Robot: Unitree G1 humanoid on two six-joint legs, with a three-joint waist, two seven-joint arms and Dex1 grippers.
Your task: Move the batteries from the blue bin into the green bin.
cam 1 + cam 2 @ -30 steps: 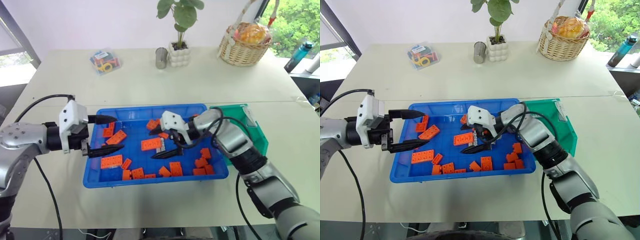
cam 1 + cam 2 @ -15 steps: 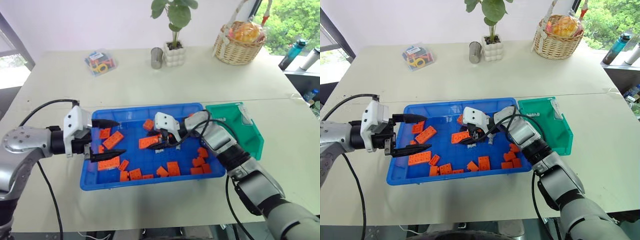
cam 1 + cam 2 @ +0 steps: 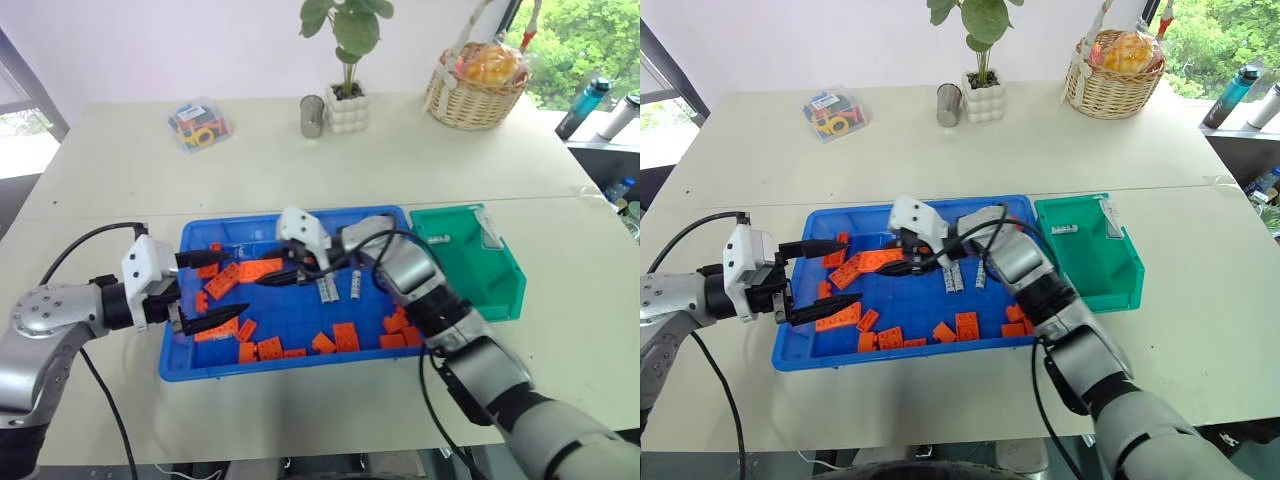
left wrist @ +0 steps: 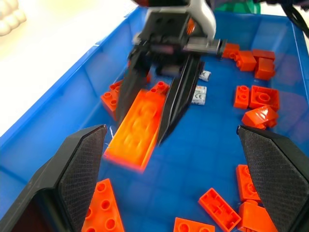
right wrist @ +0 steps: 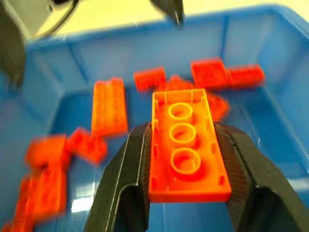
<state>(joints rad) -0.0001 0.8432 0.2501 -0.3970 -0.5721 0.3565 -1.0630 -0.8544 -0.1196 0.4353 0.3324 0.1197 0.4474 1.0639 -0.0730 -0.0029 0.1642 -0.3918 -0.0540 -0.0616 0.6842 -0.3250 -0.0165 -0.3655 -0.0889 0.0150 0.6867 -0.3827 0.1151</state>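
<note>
Batteries (image 3: 340, 289) with unreadable label print in blue bin (image 3: 300, 362), right gripper (image 5: 186, 193) clamping orange brick (image 5: 186, 159), left gripper (image 3: 213, 288) spread empty.

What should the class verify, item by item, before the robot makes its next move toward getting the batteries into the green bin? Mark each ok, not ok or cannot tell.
1. Right end effector free for a battery: not ok; it grips a long orange toy brick.
2. Small silver-white cylindrical batteries uncovered: ok; three lie bare on the floor of the large shallow blue plastic bin.
3. Left end effector free: ok; open, empty, at the blue bin's left end.
4. Small deep green plastic bin reachable: ok; it touches the blue bin's right end.
5. Green bin contents: cannot tell.
</note>
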